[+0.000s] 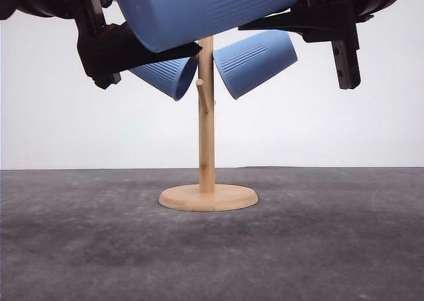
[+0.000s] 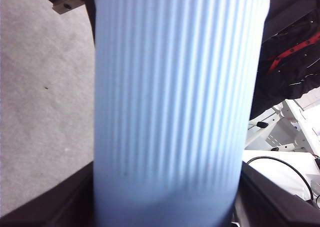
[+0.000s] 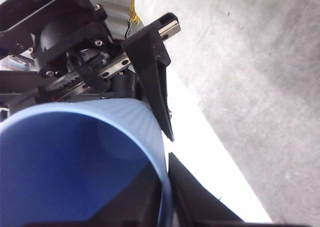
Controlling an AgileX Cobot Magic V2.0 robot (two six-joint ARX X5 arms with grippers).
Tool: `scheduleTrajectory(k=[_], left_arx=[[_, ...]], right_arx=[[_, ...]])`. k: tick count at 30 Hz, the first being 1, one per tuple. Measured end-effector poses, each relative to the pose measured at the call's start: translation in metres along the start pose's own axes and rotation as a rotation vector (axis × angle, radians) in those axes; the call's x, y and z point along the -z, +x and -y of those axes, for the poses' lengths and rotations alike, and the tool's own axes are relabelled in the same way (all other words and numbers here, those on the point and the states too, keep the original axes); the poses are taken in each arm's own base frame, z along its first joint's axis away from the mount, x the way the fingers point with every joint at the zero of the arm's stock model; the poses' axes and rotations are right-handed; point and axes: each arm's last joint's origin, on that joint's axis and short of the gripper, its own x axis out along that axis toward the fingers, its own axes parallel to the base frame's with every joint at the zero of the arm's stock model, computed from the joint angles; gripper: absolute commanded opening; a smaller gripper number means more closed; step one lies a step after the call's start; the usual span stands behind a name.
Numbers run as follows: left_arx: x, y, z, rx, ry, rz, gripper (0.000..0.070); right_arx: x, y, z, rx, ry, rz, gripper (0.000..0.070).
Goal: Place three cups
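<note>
Cups (image 1: 255, 61) hang on rack (image 1: 207, 142); both arms' fingers (image 1: 159, 54) grip third cup (image 1: 199, 9) (interior empty).

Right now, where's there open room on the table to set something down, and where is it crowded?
The grey table is bare left, right and in front of the wooden stand's round base. Crowded up top: two cups hang on the pegs, and a third cup is held close to the camera between both grippers' fingers.

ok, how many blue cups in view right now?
3. Two hang on the wooden stand: left cup, right cup. The third cup is up front, held between both grippers.
</note>
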Motion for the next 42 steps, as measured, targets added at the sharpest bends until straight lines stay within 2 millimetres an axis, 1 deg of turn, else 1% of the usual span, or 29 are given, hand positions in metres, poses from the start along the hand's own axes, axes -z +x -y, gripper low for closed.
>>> scheduleTrajectory(k=[1, 2, 4, 5, 8, 11, 14, 17, 20, 27, 30, 33, 37, 42], left_arx=[[0.0, 0.0, 0.0, 0.0, 0.0, 0.0, 0.038], [0.0, 0.0, 0.0, 0.0, 0.0, 0.0, 0.038], [0.0, 0.0, 0.0, -0.001, 0.0, 0.0, 0.038], [0.0, 0.0, 0.0, -0.001, 0.0, 0.0, 0.038], [0.0, 0.0, 0.0, -0.001, -0.001, 0.0, 0.0382], [0.0, 0.0, 0.0, -0.001, -0.001, 0.0, 0.0382], [0.0, 0.0, 0.0, -0.001, -0.001, 0.0, 0.0382], [0.0, 0.0, 0.0, -0.001, -0.001, 0.0, 0.0382], [0.0, 0.0, 0.0, -0.002, -0.003, 0.0, 0.0383], [0.0, 0.0, 0.0, -0.017, -0.044, 0.001, 0.0383], [0.0, 0.0, -0.001, -0.031, -0.102, 0.003, 0.0382], [0.0, 0.0, -0.002, -0.064, -0.198, 0.01, 0.0382], [-0.003, 0.0, -0.002, -0.081, -0.33, 0.037, 0.0382], [-0.013, -0.001, -0.002, -0.102, -0.479, 0.12, 0.0382]], right_arx=[[0.0, 0.0, 0.0, 0.0, 0.0, 0.0, 0.0034], [0.0, 0.0, 0.0, 0.0, 0.0, 0.0, 0.0069], [0.0, 0.0, 0.0, -0.002, 0.001, -0.001, 0.0171], [0.0, 0.0, 0.0, -0.004, 0.002, -0.002, 0.0209], [0.0, 0.0, 0.0, -0.006, 0.0, -0.002, 0.0253], [-0.001, -0.002, 0.001, -0.003, -0.006, 0.008, 0.0261], [-0.002, -0.007, 0.003, 0.0, -0.018, 0.03, 0.0293], [-0.004, -0.015, 0.006, 0.009, -0.013, 0.063, 0.0293], [-0.005, -0.027, 0.009, 0.023, -0.011, 0.111, 0.0293], [0.0, -0.067, 0.003, 0.066, -0.059, 0.266, 0.0293], [0.002, -0.08, 0.005, 0.088, -0.056, 0.319, 0.0293], [0.003, -0.089, 0.008, 0.111, -0.044, 0.352, 0.0293], [0.004, -0.092, 0.011, 0.168, -0.038, 0.374, 0.0293], [0.004, -0.094, 0.014, 0.283, -0.028, 0.394, 0.0293]])
